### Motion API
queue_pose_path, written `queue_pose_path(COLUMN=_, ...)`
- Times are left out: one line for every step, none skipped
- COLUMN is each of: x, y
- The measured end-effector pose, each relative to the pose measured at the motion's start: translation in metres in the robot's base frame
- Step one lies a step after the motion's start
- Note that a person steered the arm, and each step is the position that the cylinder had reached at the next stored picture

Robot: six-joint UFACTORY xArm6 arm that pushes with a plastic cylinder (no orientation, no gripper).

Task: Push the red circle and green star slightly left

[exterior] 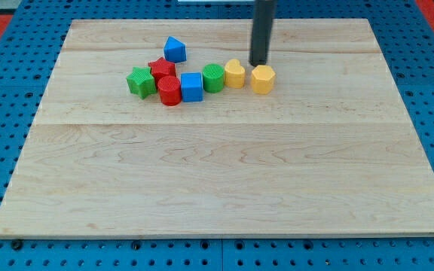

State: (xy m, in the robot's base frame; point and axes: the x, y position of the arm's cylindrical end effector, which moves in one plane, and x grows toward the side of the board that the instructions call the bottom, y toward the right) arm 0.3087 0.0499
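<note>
The red circle (pixel 169 89) stands in a cluster at the board's upper left, touching the green star (pixel 140 81) on its left. A red star (pixel 161 68) sits just behind them. A blue cube (pixel 191 86) is on the red circle's right. My tip (pixel 258 63) is well to the right of both, just behind the yellow hexagon (pixel 262 78).
A green circle (pixel 213 77) and a yellow heart-like block (pixel 234 74) continue the row to the right. A blue triangular block (pixel 175 50) lies behind the cluster. The wooden board (pixel 224 181) rests on a blue pegboard.
</note>
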Motion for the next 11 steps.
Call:
queue_pose_path(x=0.002, y=-0.02)
queue_pose_path(x=0.01, y=-0.023)
queue_pose_path(x=0.006, y=-0.022)
queue_pose_path(x=-0.017, y=-0.036)
queue_pose_path(x=-0.038, y=-0.019)
queue_pose_path(x=-0.023, y=0.025)
queue_pose_path(x=-0.06, y=0.103)
queue_pose_path(x=0.013, y=0.183)
queue_pose_path(x=0.093, y=0.137)
queue_pose_path(x=0.114, y=0.044)
queue_pose_path(x=0.111, y=-0.038)
